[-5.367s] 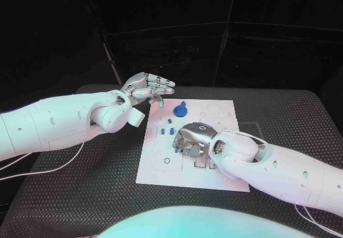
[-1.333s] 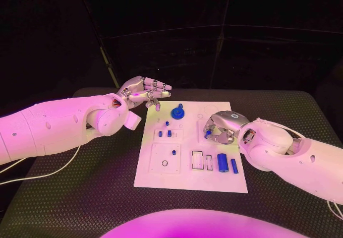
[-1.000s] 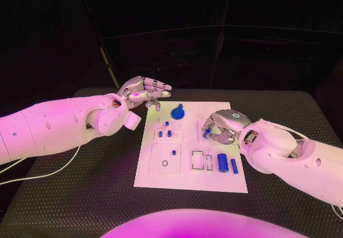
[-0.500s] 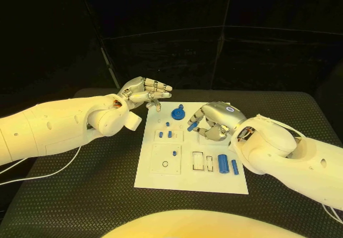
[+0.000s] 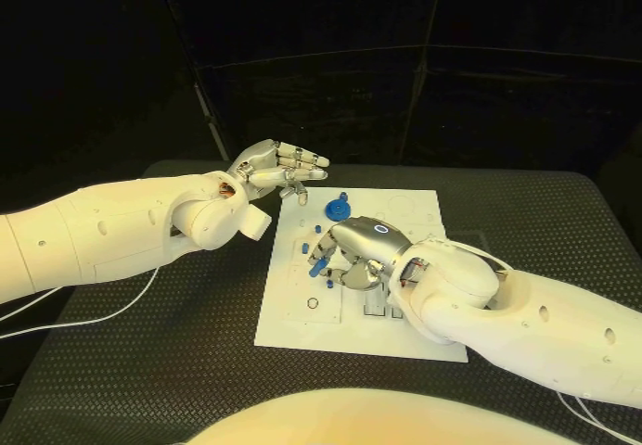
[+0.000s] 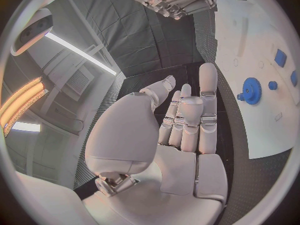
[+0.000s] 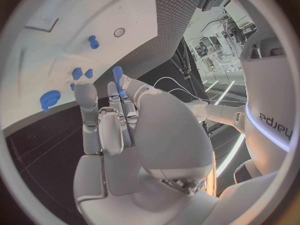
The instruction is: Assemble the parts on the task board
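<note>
I see the black table [image 5: 160, 371] with the white task board [image 5: 301, 320] lying flat at its middle. My right arm [image 5: 535, 324] reaches in across the board's near right part, and my right hand [image 5: 359, 252] hangs palm-down over the board's centre, fingers curled, pinching a small blue peg [image 5: 318, 269] that pokes out toward the board's left side; from the right wrist I can see that peg [image 7: 117, 74] sticking out past the fingertips above the board. My left arm [image 5: 108, 232] lies along the table's left side, and my left hand [image 5: 277, 169] is raised beyond the board's far left corner, fingers side by side and bent forward, holding nothing. On the board's far part sits the blue gear [image 5: 338, 208], with small blue parts [image 5: 311, 247] just nearer, beside my right hand.
</note>
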Available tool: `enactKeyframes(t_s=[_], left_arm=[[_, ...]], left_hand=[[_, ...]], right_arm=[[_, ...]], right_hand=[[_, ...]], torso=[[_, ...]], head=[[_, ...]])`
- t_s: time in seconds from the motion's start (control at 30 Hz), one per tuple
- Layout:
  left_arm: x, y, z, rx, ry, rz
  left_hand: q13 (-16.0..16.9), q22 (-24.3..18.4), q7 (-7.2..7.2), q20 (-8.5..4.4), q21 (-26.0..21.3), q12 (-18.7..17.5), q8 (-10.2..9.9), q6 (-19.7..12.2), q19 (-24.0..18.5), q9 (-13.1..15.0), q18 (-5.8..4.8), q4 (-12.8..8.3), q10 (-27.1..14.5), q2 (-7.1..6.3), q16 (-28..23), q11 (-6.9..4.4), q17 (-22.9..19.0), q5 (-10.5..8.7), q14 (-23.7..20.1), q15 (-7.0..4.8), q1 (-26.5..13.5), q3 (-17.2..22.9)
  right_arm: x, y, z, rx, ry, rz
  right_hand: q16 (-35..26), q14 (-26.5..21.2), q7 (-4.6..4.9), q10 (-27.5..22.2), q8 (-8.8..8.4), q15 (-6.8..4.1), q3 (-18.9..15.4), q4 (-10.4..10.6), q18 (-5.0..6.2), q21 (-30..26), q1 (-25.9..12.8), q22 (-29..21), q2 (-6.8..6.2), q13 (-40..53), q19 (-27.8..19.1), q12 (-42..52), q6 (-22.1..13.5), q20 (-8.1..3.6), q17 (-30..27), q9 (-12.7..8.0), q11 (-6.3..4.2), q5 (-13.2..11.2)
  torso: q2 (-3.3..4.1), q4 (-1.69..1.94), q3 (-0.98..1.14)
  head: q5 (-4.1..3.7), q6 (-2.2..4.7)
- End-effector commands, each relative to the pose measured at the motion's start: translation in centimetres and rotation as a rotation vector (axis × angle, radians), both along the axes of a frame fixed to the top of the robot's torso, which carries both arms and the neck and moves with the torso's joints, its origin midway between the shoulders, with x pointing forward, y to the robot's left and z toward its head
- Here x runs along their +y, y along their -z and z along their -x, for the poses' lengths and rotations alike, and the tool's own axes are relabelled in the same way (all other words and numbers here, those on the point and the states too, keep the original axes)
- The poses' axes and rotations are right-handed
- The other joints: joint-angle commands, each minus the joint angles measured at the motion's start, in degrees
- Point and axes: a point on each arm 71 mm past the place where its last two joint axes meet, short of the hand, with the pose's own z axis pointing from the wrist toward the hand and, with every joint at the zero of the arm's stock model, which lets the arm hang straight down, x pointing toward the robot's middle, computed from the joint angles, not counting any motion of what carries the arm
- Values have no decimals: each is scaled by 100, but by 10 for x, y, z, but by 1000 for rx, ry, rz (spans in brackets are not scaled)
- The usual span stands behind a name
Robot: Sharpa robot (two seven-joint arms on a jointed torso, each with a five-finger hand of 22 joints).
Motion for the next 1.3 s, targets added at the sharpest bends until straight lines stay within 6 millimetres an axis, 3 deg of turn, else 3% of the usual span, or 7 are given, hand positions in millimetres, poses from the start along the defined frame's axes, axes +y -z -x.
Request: enactKeyframes(t_s=[0.03,0.27,0.43,1.3], left_arm=[[-1,-2,0,-12,8,10],[-1,-2,-1,-14,7,10],[-1,-2,-1,-15,7,10],[-2,-2,-1,-13,8,10]], left_hand=[[7,-7,-7,30,-30,40,47,-51,-30,10,111,-16,-55,22,32,3,3,26,-39,-4,-22,-33],[7,-7,-7,31,-30,42,49,-52,-30,10,111,-17,-57,24,33,3,3,26,-39,-4,-21,-33],[7,-7,-7,31,-30,42,49,-52,-30,10,111,-17,-57,24,33,3,3,26,-39,-4,-21,-33],[7,-7,-7,31,-30,42,49,-52,-30,10,111,-17,-57,24,33,3,3,26,-39,-4,-21,-33]], right_arm=[[8,8,3,14,-58,21],[16,21,3,33,-90,70],[18,27,3,49,-103,105],[16,39,3,69,-107,213]], right_hand=[[11,236,12,112,3,-41,39,-9,29,-13,-21,-9,-43,1,-29,-21,15,0,-3,0,-75,25],[7,234,15,106,-2,-40,45,-15,31,-17,-31,-20,-44,0,-38,-29,10,1,-12,-2,-73,31],[5,233,16,106,-3,-38,45,-15,33,-21,-44,-29,-45,0,-45,-33,12,3,-15,-2,-71,33],[3,231,14,118,-3,-34,38,-12,32,-16,-104,-20,-43,5,-53,-44,27,9,-19,-1,-73,32]], torso=[[-5,-20,9],[-11,3,2],[-5,-11,11],[-6,-12,8]], head=[[27,-22],[18,-36],[46,-44],[58,-91]])
